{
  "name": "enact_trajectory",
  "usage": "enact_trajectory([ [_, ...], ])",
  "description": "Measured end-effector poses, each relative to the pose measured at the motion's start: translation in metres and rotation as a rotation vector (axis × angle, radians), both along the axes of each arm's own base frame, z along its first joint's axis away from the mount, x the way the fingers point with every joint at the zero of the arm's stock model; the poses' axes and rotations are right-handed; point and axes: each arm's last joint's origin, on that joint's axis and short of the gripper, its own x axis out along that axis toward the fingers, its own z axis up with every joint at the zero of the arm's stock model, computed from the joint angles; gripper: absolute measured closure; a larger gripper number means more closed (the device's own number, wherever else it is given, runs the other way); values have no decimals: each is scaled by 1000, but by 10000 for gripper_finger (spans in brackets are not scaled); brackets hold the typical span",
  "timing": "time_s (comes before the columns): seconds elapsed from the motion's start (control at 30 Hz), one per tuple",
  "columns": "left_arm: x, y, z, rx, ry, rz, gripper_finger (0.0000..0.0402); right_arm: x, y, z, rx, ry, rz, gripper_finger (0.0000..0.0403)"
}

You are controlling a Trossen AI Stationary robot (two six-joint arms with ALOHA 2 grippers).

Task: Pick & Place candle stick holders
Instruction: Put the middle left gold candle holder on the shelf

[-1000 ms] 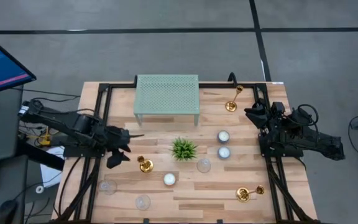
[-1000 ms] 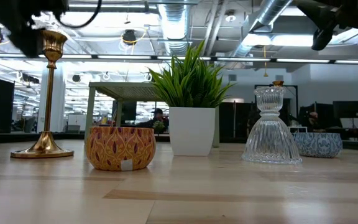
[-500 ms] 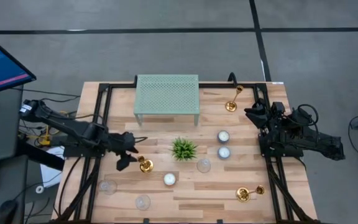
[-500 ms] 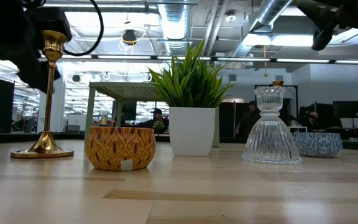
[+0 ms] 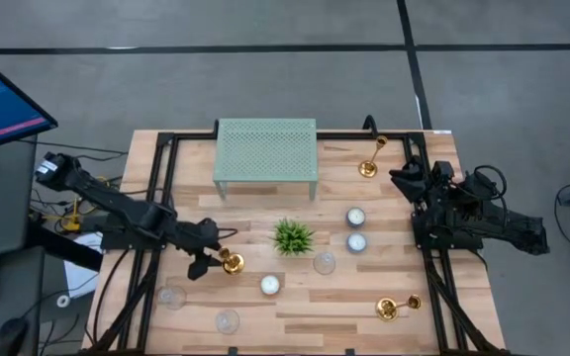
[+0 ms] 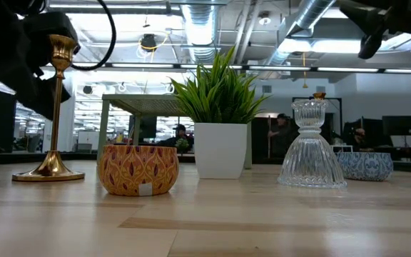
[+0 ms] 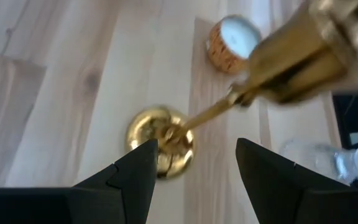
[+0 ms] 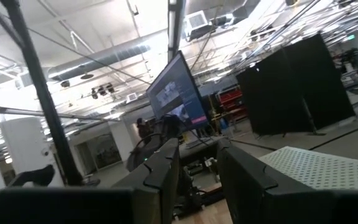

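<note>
Three gold candle stick holders stand upright on their round bases: one left of centre, one at the far right, one at the near right. My left gripper is open, just left of the left-of-centre holder. In the left wrist view my left gripper has its fingertips just short of that holder's thin stem, without touching it. In the low view the same holder stands in front of the dark gripper. My right gripper waits open at the table's right edge.
A pale green perforated riser stands at the far middle and a small potted plant at centre. White tealight candles and clear glass cups are scattered near the holders.
My left gripper has moved toward the table's right and near edges and gone down, closing in on the left-of-centre candle stick holder until its open fingers are just short of the stem. The holder has not moved.
</note>
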Motion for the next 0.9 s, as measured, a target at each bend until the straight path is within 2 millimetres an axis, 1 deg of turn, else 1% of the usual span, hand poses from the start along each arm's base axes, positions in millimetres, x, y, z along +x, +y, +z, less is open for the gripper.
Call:
enact_trajectory([
  [0.17,12,-10,-9,22,-18,2,183,0,0,0,5,-1,-12,300],
  [0.33,22,-15,-18,14,-19,18,183,0,0,0,5,-1,-12,300],
  [0.43,23,-16,-20,-2,-6,40,185,0,0,0,6,-1,-14,300],
  [0.5,23,-16,-20,-7,-4,45,194,0,0,0,6,-1,-15,300],
  [0.63,23,-16,-20,-9,-4,47,239,0,0,0,6,-2,-15,300],
  [0.9,24,-16,-19,-14,-9,56,364,0,0,0,7,-2,-15,300],
])
